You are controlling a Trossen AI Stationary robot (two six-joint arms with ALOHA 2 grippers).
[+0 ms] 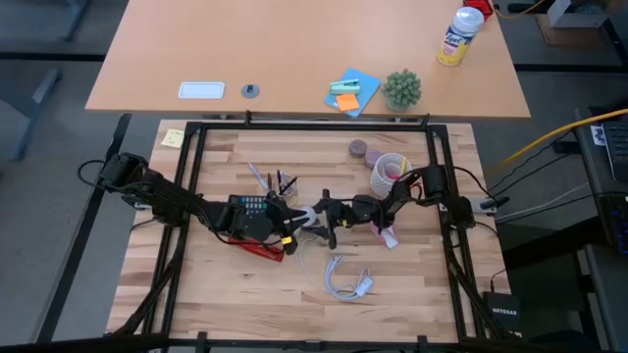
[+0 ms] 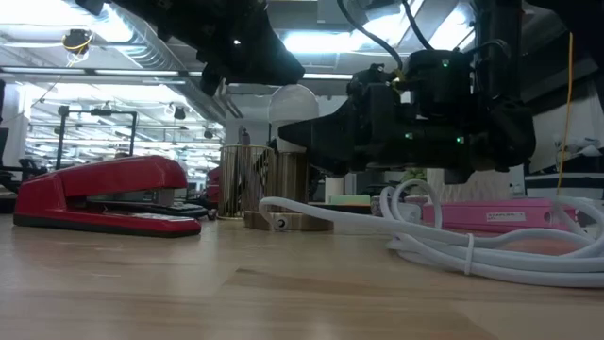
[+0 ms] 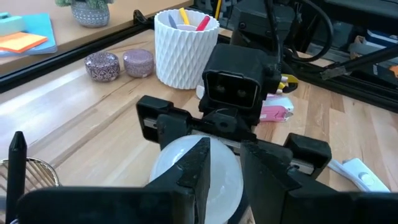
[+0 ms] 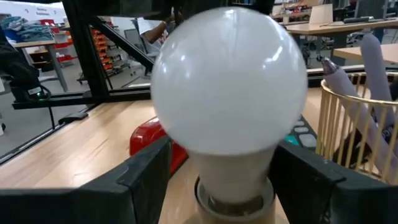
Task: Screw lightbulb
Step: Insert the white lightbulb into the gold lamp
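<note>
The lightbulb [image 4: 229, 81] stands upright, its silvery screw end in a round gold lamp base at the middle of the table. My right gripper [image 4: 227, 180] comes in level from the table's right. It is open, one finger on each side of the bulb's neck with a gap to each. My left gripper [image 3: 227, 155] reaches in from the left, slanting down. Its fingertips are over the bulb's dome [image 3: 171, 171] with a narrow gap between them. In the high view the bulb [image 1: 306, 216] sits between the left gripper [image 1: 292, 222] and the right gripper [image 1: 322, 213]. My left gripper has its fingertips [image 3: 199, 155] at the top of the bulb's dome, slanting down from the table's left. Whether they touch the glass I cannot tell. My right gripper touches nothing.
A red stapler [image 2: 104, 194] and a calculator [image 1: 253, 206] lie under the left arm. A gold wire cup [image 4: 360, 124] with pens stands just behind the bulb. A white looped cable [image 1: 343, 279] lies toward the near edge. A white ribbed cup [image 3: 185, 46] and two small tins [image 3: 121, 64] stand at the far right.
</note>
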